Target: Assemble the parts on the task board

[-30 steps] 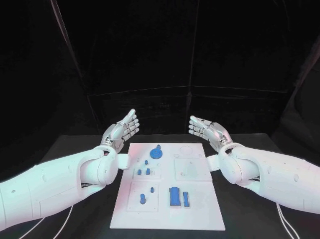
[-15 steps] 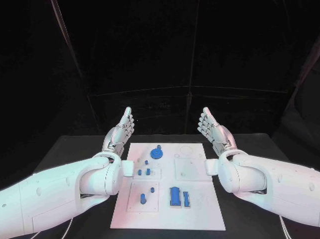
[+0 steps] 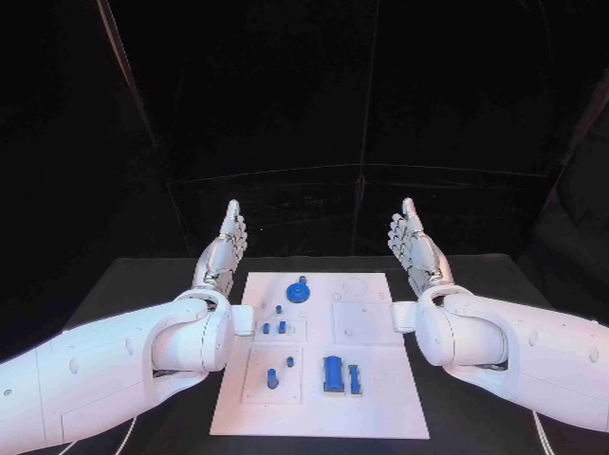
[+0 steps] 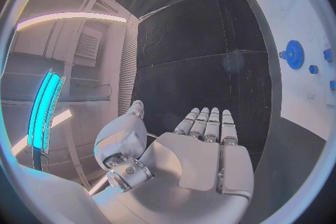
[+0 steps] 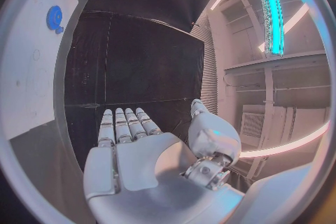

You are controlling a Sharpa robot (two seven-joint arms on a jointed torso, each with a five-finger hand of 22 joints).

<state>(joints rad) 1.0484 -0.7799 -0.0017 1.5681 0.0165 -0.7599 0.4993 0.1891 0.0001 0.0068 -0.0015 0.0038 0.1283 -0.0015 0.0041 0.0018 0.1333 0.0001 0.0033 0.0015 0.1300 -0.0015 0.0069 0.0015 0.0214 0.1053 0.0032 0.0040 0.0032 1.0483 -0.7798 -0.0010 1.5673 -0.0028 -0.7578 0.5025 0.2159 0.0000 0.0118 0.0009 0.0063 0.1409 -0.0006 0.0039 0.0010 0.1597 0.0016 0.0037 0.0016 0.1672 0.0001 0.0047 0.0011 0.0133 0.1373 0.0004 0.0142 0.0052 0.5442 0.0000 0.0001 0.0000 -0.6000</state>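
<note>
Both silver hands raised edge-on, fingers straight and pressed together, holding nothing.

The left hand (image 3: 227, 242) and right hand (image 3: 413, 243) flank the far end of the white rectangular task board (image 3: 387, 398), on which small blue parts (image 3: 333, 373) and a blue gear (image 3: 298, 291) rest.

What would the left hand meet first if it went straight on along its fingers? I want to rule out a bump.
Probably nothing: the left hand points up and away beside the task board, holding nothing, toward bare black table and dark backdrop. Depth is unclear.

Dim black backdrop; arms brightly lit; cyan strip lights glare; fisheye edges bend.
</note>
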